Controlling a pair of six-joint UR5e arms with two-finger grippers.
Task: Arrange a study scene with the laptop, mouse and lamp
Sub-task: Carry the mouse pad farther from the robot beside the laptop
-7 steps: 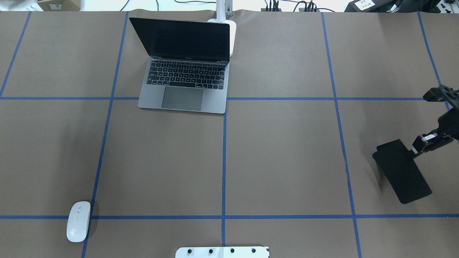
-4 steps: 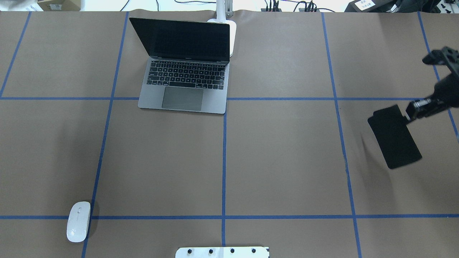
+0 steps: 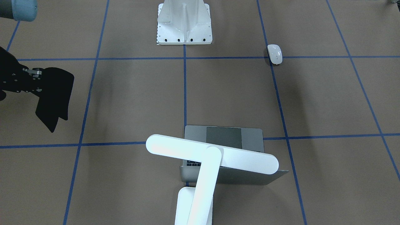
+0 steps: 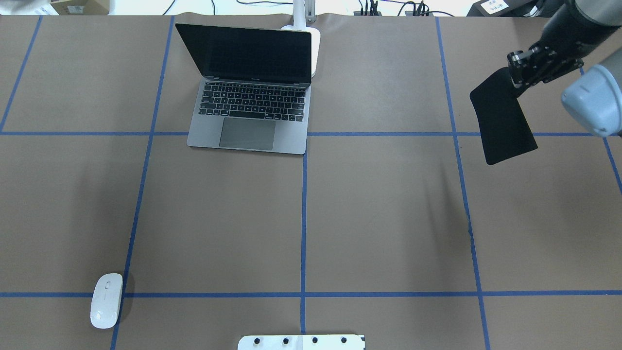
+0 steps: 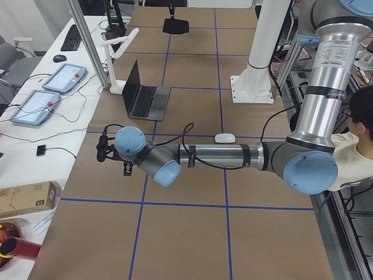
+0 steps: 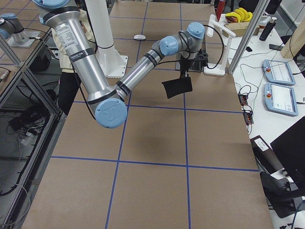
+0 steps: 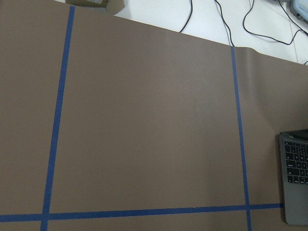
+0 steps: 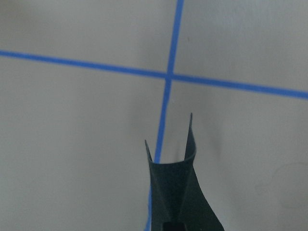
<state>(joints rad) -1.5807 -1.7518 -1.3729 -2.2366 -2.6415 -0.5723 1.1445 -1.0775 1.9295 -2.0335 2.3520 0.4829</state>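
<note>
Your right gripper (image 4: 516,76) pinches the limp black pad (image 4: 503,119) by one edge above the desk's far right corner; the pad may slip out or fold. The laptop (image 4: 250,119) sits at the far edge and the mouse (image 4: 106,300) by the near left corner. For the left gripper (image 5: 129,157), I cannot tell if it is wide or narrow.

laptop (image 4: 248,116) open, far edge | lamp (image 3: 209,162) upright, just behind | mouse (image 4: 106,300) near-left, apart

One laptop (image 4: 248,104), one mouse (image 4: 106,300), one lamp (image 3: 208,168)
</note>
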